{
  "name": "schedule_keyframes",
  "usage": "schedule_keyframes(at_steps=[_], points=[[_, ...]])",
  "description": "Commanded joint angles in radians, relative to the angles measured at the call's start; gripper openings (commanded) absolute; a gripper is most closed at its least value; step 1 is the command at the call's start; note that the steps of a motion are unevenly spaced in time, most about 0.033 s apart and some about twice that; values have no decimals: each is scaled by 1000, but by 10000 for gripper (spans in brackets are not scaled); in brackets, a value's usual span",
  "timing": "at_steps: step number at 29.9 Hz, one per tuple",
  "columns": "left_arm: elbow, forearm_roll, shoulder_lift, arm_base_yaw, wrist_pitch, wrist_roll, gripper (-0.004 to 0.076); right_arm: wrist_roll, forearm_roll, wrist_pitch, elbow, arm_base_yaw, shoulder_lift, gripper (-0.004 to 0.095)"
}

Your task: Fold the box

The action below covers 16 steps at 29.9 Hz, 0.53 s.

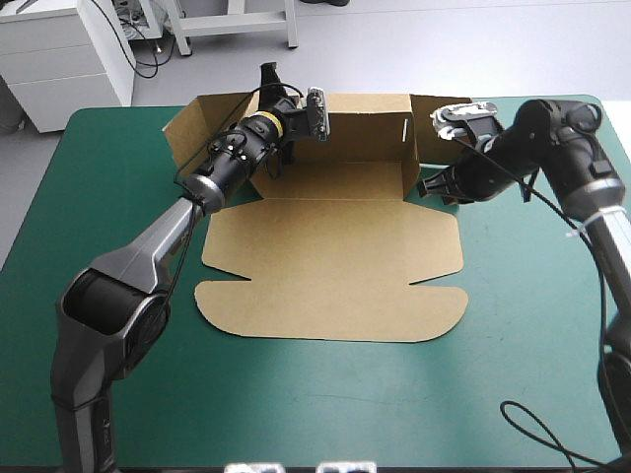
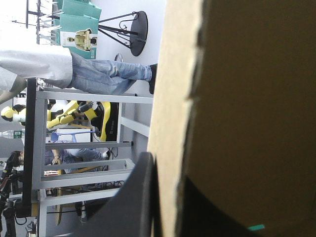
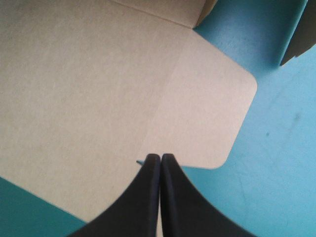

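Observation:
The brown box [image 1: 335,246] lies open in the middle of the table, its lid flat toward the near edge and its back wall [image 1: 365,128] raised at the far side. My left gripper [image 1: 269,81] sits on the top edge of that wall near its left end. In the left wrist view, the left gripper [image 2: 168,170] is shut on the box [image 2: 247,98], one black finger on each face of the board. My right gripper [image 1: 432,187] is raised at the box's right side. Its view shows the right gripper [image 3: 160,157] shut, tips over the board [image 3: 74,89] by a small slit and a rounded flap [image 3: 212,113].
Side flaps stand splayed out at both ends of the back wall, the left flap [image 1: 187,133] and the right flap [image 1: 446,108]. Bare teal-green cover [image 1: 325,404] stretches from the lid to the near table edge and along both sides of the box.

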Motion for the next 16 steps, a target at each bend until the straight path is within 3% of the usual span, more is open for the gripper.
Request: schedule_keyframes(at_steps=[1,11,16], points=[[-11,-28,-44,8,92,-36,-8,-18,8,-13,99,-1,-172,-14],[-11,-32,-44,8,79,-40,-8,30,12,-158,479,-1,-660,-14],[-11,-19,-46,8,73,-42,-8,162,-77,-165,575,-1,-836,-14]])
